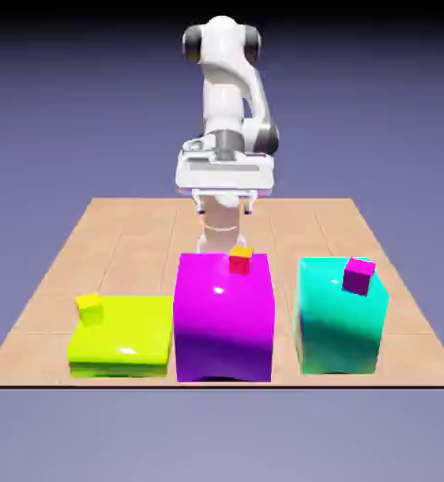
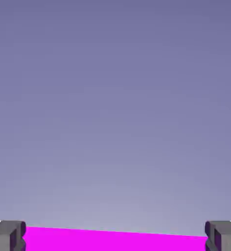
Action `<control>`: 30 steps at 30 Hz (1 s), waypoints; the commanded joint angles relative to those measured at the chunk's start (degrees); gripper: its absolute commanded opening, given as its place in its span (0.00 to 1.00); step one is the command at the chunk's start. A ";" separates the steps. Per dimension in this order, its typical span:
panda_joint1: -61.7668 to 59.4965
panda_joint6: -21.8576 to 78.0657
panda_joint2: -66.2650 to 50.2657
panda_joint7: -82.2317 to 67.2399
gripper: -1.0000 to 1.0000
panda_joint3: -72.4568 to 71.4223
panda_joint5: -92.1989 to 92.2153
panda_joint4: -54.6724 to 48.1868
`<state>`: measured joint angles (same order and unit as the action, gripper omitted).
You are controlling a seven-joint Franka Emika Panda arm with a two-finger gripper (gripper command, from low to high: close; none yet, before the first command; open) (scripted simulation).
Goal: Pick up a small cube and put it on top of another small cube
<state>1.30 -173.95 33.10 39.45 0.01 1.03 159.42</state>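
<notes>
The small blue cube cannot be made out in either view, so its place cannot be told. Three other small cubes show in the exterior view, each seen against a larger block. The small orange-red cube (image 1: 241,261) is at the upper edge of the tall purple block (image 1: 225,325), a little toward the exterior view's right from its middle. The small yellow cube (image 1: 90,309) is at the upper left of the low yellow-green block (image 1: 122,344), and the small purple cube (image 1: 358,277) at the upper right of the tall teal block (image 1: 339,325).

The three blocks stand apart in a row along the near part of the tiled tan worktop (image 1: 132,247), the purple one between the other two and closer to the yellow-green one. Beyond the row, the end effector (image 1: 224,206) hangs from the white arm (image 1: 223,89), above the blocks in the exterior view. It is open, its two fingers wide apart and gripping nothing. In the hand view, a bright magenta surface (image 2: 115,241) runs along the bottom between the fingertips, under the blue-violet backdrop (image 2: 115,117).
</notes>
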 commanded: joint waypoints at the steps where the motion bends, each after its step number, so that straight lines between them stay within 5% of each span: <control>1: 0.86 0.33 -0.17 -2.49 1.00 -0.28 0.33 -1.17; 17: 32.49 20.30 -31.12 -41.46 1.00 -19.49 -22.31 -12.15; 22: 34.52 23.49 -39.16 -30.97 1.00 -22.93 -32.28 -4.94; 30: 39.46 16.98 -51.53 -17.83 1.00 -13.17 -49.71 -8.41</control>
<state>40.76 -156.96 -18.43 21.62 -13.16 -48.68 151.01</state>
